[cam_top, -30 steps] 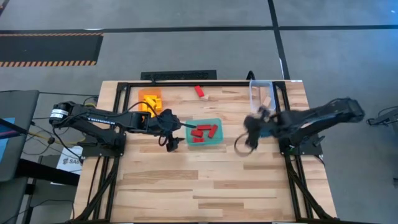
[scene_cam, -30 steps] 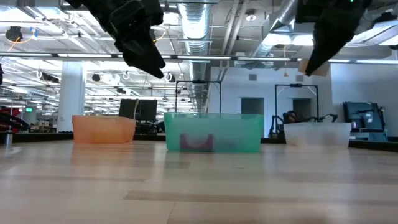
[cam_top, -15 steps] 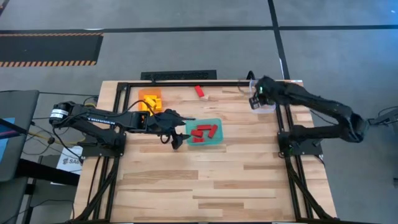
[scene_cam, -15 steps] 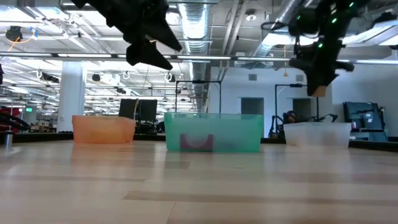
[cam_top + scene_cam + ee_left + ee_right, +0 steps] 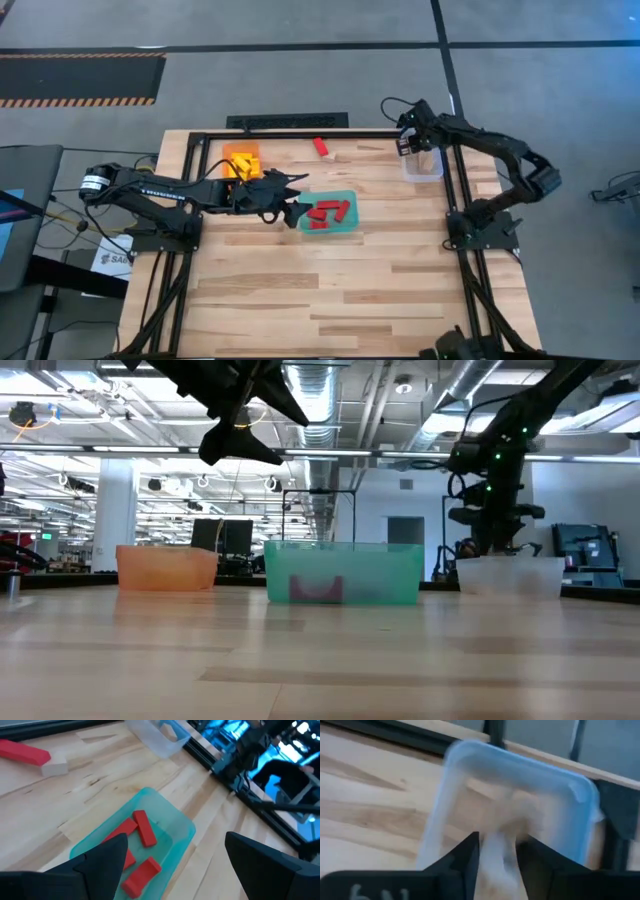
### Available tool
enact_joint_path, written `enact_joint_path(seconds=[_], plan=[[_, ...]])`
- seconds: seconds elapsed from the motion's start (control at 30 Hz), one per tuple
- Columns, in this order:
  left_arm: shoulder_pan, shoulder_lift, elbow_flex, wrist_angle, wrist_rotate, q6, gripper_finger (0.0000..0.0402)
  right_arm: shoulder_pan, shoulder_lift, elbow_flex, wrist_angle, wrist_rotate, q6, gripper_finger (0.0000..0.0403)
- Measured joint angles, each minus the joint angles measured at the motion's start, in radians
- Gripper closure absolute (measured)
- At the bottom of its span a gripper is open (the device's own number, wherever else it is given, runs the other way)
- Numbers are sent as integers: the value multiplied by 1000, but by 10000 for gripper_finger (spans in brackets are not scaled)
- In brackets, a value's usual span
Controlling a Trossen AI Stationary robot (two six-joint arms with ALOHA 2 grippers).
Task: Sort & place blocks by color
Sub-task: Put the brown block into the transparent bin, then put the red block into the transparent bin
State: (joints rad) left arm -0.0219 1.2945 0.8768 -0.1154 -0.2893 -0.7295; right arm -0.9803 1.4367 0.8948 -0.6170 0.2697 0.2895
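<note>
The teal tray [image 5: 330,213] stands near the middle of the tabletop [image 5: 320,290] and serves here as the landmark. Several red blocks [image 5: 325,213] lie flat in it; in the left wrist view they show as short bars [image 5: 145,827] whose long axes point in different directions. The low view shows only a dark red shape through the tray wall [image 5: 318,589].

Toward the far edge from the teal tray, a red bar [image 5: 321,147] lies alone on the wood, its long axis slanted; the left wrist view shows a pale wooden block [image 5: 54,768] touching its end, which the high view does not make clear.

To the left of the teal tray, the orange tray [image 5: 240,160] holds yellow blocks [image 5: 244,157].

The left gripper [image 5: 295,207] hovers at the left rim of the teal tray, its fingers [image 5: 105,860] apart and empty.

To the right and farther back stands the clear tray [image 5: 422,160]. The right gripper [image 5: 408,146] hangs over it; its fingers [image 5: 465,857] stand a little apart with something pale and blurred between them, and I cannot tell if they grip it.

No writing can be read.
</note>
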Motion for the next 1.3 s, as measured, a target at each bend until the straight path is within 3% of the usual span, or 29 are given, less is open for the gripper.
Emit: enact_joint_path(seconds=[0.27, 0.47, 0.57, 0.73, 0.87, 1.0, 1.17, 1.3], plan=[[0, 0, 0, -2, -15, -42, 79, -45, 58, 26, 24, -6, -45, 186], [55, 0, 0, -73, -3, 51, 79, -49, -12, 26, 23, -58, -70, 154], [178, 0, 0, -101, 59, 177, 79, -26, -79, 26, 17, -130, -43, 154], [477, 0, 0, -65, 212, 363, 79, 79, -198, 26, -8, -193, 70, 154], [686, 22, 13, 4, 293, 307, 79, 195, -254, 26, -5, -195, 145, 154], [799, 134, 104, -50, 431, 267, 79, 283, -265, 26, -14, -195, 200, 154], [809, 323, 347, -211, 544, 551, 79, 356, -253, 26, -25, -195, 219, 154], [799, 484, 596, -413, 655, 1016, 79, 401, -254, 26, -46, -194, 219, 154]])
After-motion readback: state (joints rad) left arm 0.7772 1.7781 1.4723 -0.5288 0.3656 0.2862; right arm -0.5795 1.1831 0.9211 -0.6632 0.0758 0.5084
